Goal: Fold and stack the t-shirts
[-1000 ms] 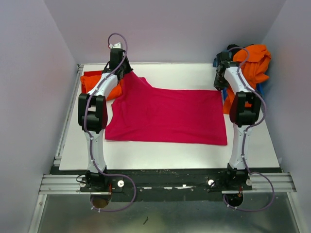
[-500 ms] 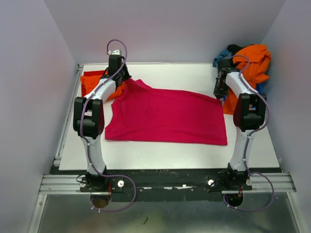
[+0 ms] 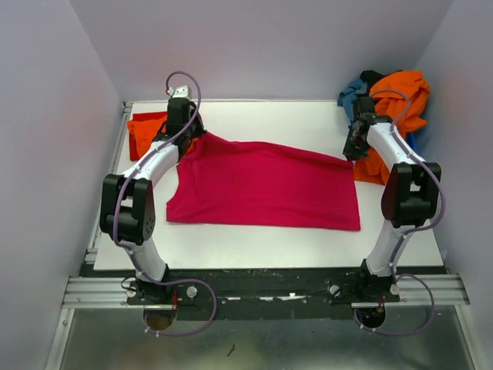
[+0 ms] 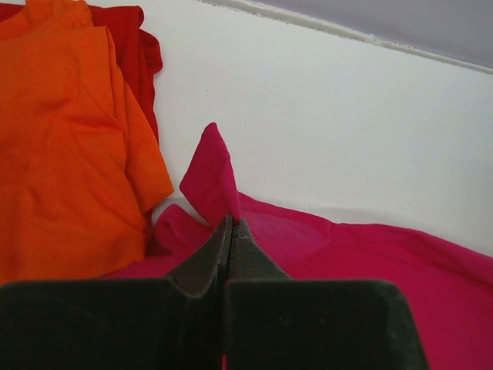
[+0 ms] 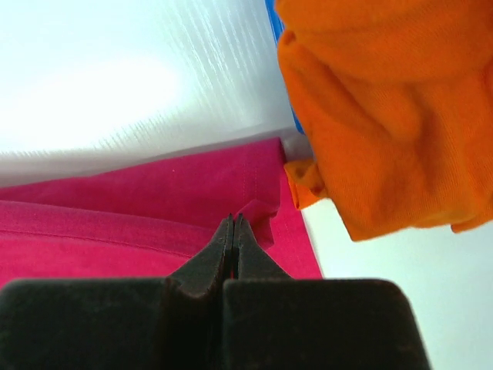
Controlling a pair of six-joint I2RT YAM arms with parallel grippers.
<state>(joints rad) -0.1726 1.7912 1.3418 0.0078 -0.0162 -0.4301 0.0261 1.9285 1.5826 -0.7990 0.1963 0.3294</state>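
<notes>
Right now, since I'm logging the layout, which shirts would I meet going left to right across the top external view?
folded orange t-shirt → magenta-pink t-shirt → crumpled orange t-shirt

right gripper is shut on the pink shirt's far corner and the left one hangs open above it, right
No: the left gripper is shut too, pinching a raised fold of the pink shirt, as the left wrist view shows. The right gripper is shut on its far corner.

White table, pale lilac walls
</notes>
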